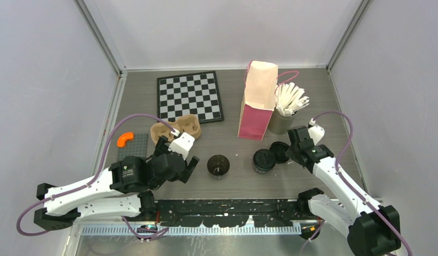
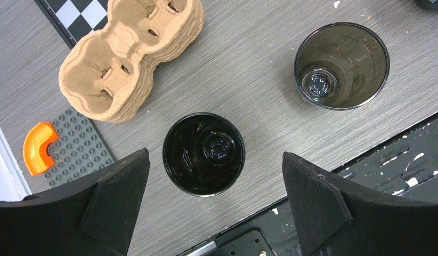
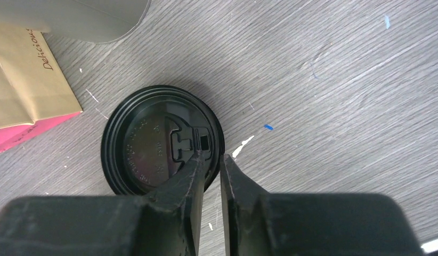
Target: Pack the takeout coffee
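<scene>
While the left claw (image 2: 215, 156) hangs spread wide over the table (image 2: 249, 80), one black cup (image 2: 203, 153) stands upright and lidless between its fingers (image 2: 118, 192) in the middle of the left wrist view, touched by neither. A second open cup (image 2: 342, 65) stands well apart at the upper right of that frame. The brown pulp tray (image 2: 129, 58) lies at the upper left, near an orange elbow piece (image 2: 38, 146) at the edge of a grey studded plate (image 2: 78, 144). Seen from the right wrist, the right claw (image 3: 211, 160) is narrow, its tips only a slit apart astride the near rim of a flat black lid (image 3: 153, 146) lying on the table at frame centre; whether they touch it cannot be told. From above, another black lid (image 1: 264, 159) sits just left of that one, below the paper bag (image 1: 257, 101), with the stick cup (image 1: 283, 120) right of the bag and the checkerboard (image 1: 189, 97) left of it.
</scene>
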`<state>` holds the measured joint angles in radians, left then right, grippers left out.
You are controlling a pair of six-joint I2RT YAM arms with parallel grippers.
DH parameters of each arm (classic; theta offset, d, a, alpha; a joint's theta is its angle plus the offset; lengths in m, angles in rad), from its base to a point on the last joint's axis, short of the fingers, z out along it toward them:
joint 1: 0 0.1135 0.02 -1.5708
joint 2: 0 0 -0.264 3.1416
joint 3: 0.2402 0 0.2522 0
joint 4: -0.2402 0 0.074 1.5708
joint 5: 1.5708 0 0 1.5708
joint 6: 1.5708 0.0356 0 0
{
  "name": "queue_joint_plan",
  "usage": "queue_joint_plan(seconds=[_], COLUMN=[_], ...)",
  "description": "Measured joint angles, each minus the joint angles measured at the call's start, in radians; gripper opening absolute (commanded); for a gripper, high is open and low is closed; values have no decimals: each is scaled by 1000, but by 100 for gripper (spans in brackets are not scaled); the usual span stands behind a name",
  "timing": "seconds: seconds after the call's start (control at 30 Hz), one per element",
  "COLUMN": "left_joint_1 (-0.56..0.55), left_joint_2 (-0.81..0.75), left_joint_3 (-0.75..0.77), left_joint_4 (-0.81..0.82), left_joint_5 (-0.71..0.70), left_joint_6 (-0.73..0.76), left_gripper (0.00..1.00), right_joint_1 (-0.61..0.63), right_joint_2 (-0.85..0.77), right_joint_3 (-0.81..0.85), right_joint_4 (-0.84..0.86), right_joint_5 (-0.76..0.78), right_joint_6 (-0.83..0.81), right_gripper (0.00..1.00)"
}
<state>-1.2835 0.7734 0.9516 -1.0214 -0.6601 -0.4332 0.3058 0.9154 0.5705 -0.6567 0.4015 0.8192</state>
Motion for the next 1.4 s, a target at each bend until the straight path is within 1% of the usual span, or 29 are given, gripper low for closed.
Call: queue_joint_plan(seconds=[0.13,0.3,0.47,0.87,1.07,1.17,1.23,1.37,1.4], left_joint_1=[0,0,0,0,0,0,0,0,0], left_joint_2=[0,0,0,0,0,0,0,0,0], left_joint_3=[0,0,0,0,0,0,0,0,0], left_joint_4=[0,0,0,0,0,0,0,0,0], left_joint_5=[0,0,0,5,6,6,6,6,6], left_joint_6=[0,0,0,0,1,1,2,3,4], left_gripper=[97,97,97,97,97,97,97,97,97], right_joint_1=[0,0,0,-13,-16,-17,-18,-18,-18], right_joint_2=[6,47,59,133,163,170,170,170,170], right_joint_3=[11,43,47,47,47,47,47,47,47], right_joint_4=[-14,-4,24,24,33,38,40,44,44], right_joint_5=[2,6,-14,16,16,17,20,23,23], right_joint_6=[-8,-58,-108,-99,-99,-101,-103,-110,-110], right_gripper=[22,30,32,29,25,21,17,2,1])
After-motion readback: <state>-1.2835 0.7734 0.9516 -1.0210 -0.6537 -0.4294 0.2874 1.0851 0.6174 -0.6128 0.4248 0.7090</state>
